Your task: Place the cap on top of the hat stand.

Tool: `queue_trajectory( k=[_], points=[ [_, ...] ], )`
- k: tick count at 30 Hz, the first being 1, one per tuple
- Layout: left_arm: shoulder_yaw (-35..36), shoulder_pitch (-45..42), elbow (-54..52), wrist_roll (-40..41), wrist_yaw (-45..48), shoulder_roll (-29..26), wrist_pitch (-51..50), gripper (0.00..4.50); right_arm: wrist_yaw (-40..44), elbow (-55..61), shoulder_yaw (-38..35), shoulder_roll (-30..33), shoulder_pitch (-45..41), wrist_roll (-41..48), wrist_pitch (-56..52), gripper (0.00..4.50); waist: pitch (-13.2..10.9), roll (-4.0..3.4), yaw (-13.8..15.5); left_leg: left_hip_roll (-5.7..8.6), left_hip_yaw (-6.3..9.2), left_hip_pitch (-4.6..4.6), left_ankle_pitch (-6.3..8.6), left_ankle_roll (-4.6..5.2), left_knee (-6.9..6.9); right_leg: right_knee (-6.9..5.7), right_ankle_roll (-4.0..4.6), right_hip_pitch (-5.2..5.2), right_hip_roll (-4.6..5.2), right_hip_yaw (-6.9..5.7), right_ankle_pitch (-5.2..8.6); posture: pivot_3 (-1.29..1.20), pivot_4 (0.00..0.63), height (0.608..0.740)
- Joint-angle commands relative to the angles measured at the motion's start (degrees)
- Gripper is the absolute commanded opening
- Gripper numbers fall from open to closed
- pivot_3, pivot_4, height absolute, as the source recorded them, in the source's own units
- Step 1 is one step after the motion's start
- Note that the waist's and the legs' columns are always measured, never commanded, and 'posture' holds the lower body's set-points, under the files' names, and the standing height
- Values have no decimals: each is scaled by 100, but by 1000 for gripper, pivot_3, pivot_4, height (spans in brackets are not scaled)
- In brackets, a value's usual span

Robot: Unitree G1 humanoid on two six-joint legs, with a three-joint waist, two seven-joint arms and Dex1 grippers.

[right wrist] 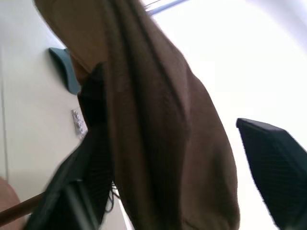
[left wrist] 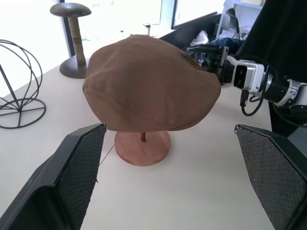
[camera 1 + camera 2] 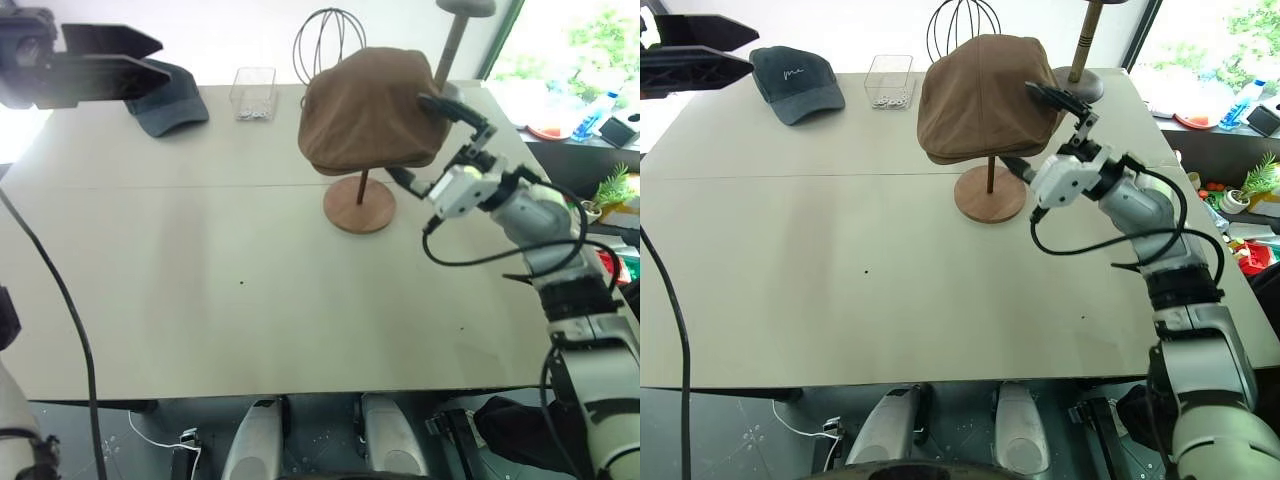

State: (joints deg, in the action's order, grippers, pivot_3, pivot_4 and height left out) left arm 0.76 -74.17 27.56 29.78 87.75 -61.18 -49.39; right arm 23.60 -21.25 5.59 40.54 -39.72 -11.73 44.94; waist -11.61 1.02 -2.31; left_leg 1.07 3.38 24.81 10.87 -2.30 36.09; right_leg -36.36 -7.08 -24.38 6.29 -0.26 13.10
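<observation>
The soft brown suede-like flat cap (image 3: pixel 368 110) sat draped over the top of the reddish-brown wooden hat stand (image 3: pixel 360 205), its floppy crown drooping past the disc on every side, so only the thin rod and the round base showed below it. By the look of it the cap was already resting on the stand on its own weight.

The right gripper (image 3: pixel 428 140) stood at the cap's right edge with its two black fingers spread. One finger lay above the rim and the other below it, and the wrist view showed the brim passing between them without being pinched. That spread reads as a release, with the fingers placed either side of the brim because that edge was where the cap had been carried.

The left gripper (image 2: pixel 168 177) was also spread wide, held well apart from the cap on the side opposite the right gripper and pointing at it. It carried nothing and seemed only to be standing by.

The stand's top disc was entirely hidden under the cap, so whether the cap sat centred on it could not be told. Whether the lower right finger touched the brim's underside was also unclear, since the cloth covered it.
</observation>
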Motion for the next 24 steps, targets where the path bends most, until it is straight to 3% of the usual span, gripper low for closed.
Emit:
queue_trajectory(
  k=[1, 5, 11, 17, 21, 24],
  points=[
    [23, -225, 132, -114, 95, 31, 178, 4500, 323, 1093, -464, 387, 513, 504, -687, 4483, 0, 0, -5, 0, 0, 0, 0, 0, 1, -1, 0, 0, 0, 0, 0, 0, 150, 740],
    [-47, -361, 442, -288, 201, 195, 391, 4500, 724, 1996, -987, 1024, 1325, 803, -1257, 4483, 0, -1, -6, 0, -1, 0, 0, 0, 5, -4, 0, 1, 0, 0, 0, 0, 150, 740],
    [-159, -504, 832, -555, 389, 348, 768, 4500, 2062, 2715, -1761, 2023, 1743, 2565, -3553, 4483, 0, -1, -25, -1, -4, -5, 0, 0, 6, -5, 1, 4, 1, 3, -1, 0, 150, 740],
    [-111, -344, 839, -641, 474, 329, 902, 4500, 4287, 1537, -1999, 2997, 756, 4604, -6459, 4483, -1, -1, -10, -3, -7, -11, 2, 3, 5, -1, 2, 12, 1, 5, -1, 0, 150, 740],
    [-64, -171, 657, -584, 475, 211, 873, 4500, 5323, 357, -1361, 3258, -674, 4752, -7994, 4483, -5, -9, -22, -4, -12, -13, 3, 4, 6, 0, 2, 12, 4, 5, -1, 0, 150, 740],
    [17, -33, 457, -532, 474, 114, 772, 4500, 5919, -210, -1023, 3135, -1547, 4491, -8159, 4483, -6, -10, -25, -4, -12, -13, 3, 5, -2, 1, 10, 5, 5, 6, 5, 0, 150, 740]
  ],
)
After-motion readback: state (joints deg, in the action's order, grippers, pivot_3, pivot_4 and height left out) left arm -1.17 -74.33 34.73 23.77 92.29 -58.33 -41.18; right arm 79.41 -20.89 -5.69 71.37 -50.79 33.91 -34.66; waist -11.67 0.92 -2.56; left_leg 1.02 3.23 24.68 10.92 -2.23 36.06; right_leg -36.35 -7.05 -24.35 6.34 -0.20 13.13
